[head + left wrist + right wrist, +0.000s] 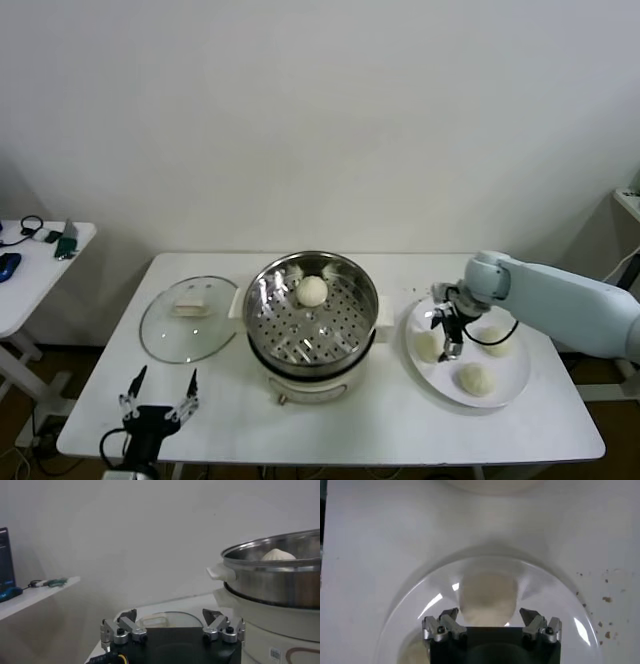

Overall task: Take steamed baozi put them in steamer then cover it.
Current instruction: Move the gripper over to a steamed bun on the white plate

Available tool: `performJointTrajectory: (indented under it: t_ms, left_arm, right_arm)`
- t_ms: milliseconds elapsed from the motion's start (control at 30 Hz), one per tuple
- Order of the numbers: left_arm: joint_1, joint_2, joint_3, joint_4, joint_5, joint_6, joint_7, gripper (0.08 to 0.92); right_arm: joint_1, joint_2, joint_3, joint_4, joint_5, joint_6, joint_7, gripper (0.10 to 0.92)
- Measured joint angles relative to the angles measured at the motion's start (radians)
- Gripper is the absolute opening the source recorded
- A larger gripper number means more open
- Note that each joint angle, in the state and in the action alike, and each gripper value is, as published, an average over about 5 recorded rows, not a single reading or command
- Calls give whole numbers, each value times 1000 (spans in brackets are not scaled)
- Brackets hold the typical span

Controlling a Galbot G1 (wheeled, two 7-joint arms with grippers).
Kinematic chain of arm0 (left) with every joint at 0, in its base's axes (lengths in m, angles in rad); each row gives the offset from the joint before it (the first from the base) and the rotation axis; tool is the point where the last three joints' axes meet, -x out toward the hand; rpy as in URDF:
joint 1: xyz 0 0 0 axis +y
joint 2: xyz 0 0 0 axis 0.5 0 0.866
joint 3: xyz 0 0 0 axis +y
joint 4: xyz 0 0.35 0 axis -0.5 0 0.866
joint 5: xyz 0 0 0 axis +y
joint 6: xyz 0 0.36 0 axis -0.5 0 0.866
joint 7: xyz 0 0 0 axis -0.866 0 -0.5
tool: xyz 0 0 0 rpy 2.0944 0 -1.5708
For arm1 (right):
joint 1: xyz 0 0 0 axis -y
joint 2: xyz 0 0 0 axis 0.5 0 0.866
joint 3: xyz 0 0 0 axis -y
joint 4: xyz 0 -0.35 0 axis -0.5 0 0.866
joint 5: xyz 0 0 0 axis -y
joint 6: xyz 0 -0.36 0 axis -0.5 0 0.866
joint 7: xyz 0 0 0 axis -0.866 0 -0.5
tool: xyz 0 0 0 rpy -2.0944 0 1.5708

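Steel steamer (311,318) sits mid-table w/ one baozi (312,290) on its tray; lid (189,318) lies just left of it, plate (500,385) w/ three buns to its right. Right gripper (447,338) hangs open over the plate's nearest bun (486,597) (jaws either side, not touching); drop straight, close gently so dough isn't squashed. Left gripper (159,398) waits open, front-left of the steamer; its base label's too blurred to read.

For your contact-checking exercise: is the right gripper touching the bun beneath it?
Cannot tell: the right wrist view shows the right gripper open around the bun, contact unclear.
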Motion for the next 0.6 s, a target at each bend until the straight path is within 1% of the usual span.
performJointTrajectory:
  t_ms: [233,600]
  left_arm:
    - [2,1,-4,1,0,-1,1,823]
    - [2,2,-4,2,1,-1,1,823]
  right_arm:
    - [-10,13,8,-17,6,4,-11,821]
    - [-19,15,18,-29,7,14,-32,733]
